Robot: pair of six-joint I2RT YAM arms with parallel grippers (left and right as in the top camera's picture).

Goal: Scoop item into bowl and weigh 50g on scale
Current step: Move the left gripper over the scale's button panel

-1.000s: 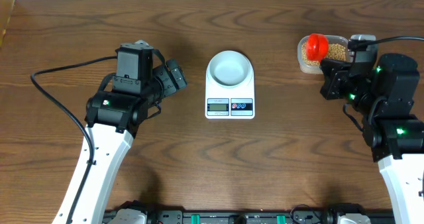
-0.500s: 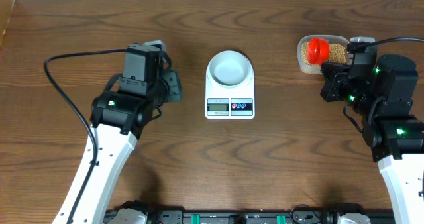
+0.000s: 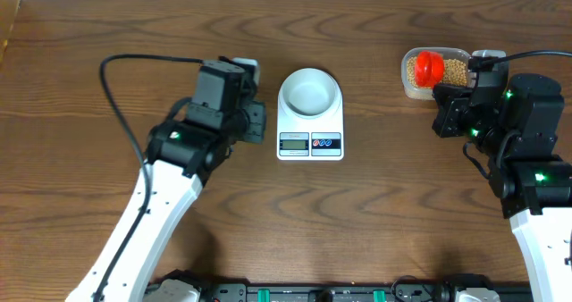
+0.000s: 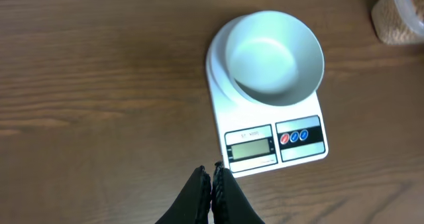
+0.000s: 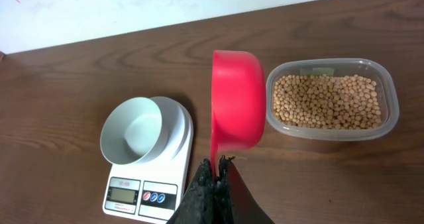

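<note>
Bowl (image 4: 274, 57) on scale (image 4: 273, 144) | left tool (image 4: 212, 172) clenched | right tool (image 5: 215, 163) grasping scoop (image 5: 237, 108), seemingly sideways (wrist view)

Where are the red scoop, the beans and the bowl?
red scoop (image 5: 237, 108), right wrist view, on the outside of its round cup.
beans (image 5: 328, 101), right wrist view, on the middle of the heap.
bowl (image 4: 273, 57), left wrist view, on its bare inside bottom.

The tabletop (image 3: 375, 213) is dark brown wood with a strong grain. A white kitchen scale (image 3: 310, 143) lies flat on it, display end toward the near edge. Right of the scale, well apart and slightly farther back, rests a clear plastic tub (image 5: 331, 134).
</note>
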